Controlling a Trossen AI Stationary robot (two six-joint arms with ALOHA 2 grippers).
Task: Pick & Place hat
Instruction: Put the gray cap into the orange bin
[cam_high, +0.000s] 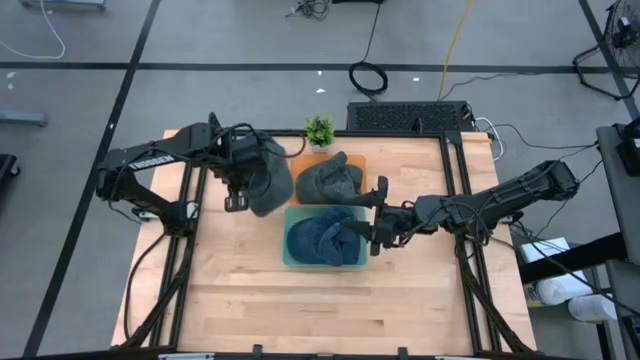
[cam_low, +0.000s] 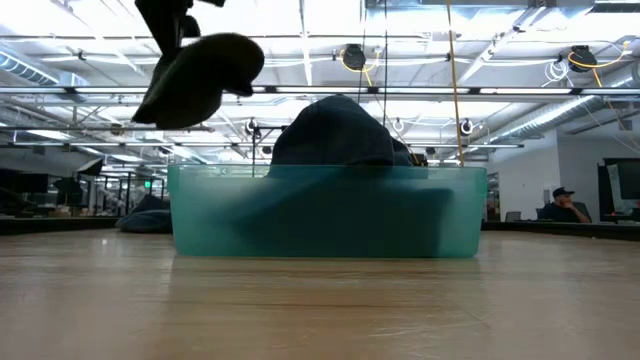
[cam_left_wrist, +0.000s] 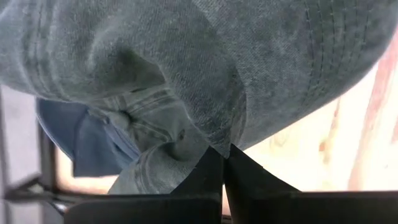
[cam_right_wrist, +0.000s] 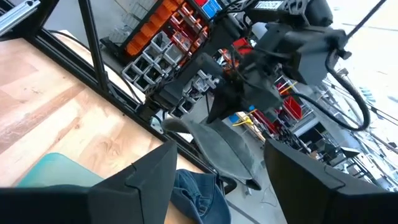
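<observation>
- Left gripper (cam_high: 237, 185) is up off the counter (cam_high: 250, 300), its fingers (cam_left_wrist: 211, 177) clenched on a fold of a grey hat (cam_high: 262, 178); the hat hangs free below them, its body sagging; the pinch sits near the edge of the cloth, probably so the rest drapes clear for the drop.
- In the low view the same grey hat (cam_low: 195, 75) floats high and to one side of the teal bin (cam_low: 330, 215); not yet over it; judged mid-carry toward the bin.
- Teal bin (cam_high: 322, 238) sits near the middle of the counter; a blue hat (cam_high: 320, 238) is already in it, heaped above the rim, so little room is left; the next hat will likely ride on top.
- A second grey hat (cam_high: 328, 180) lies in an orange bin (cam_high: 355, 162) just behind the teal bin; it is already placed.
- Right gripper (cam_high: 375, 222) hovers at the bin's right edge, fingers (cam_right_wrist: 149, 180) spread, grasping nothing; it is close to the drop path and could crowd the bin if it does not move.
- Small green plant (cam_high: 319, 130) stands at the far edge of the counter, beside the orange bin; clear of the carry line as far as can be judged.
- A keyboard (cam_high: 408, 116) lies behind the far edge; a person (cam_low: 563, 205) sits far off in the room; neither in the way.
</observation>
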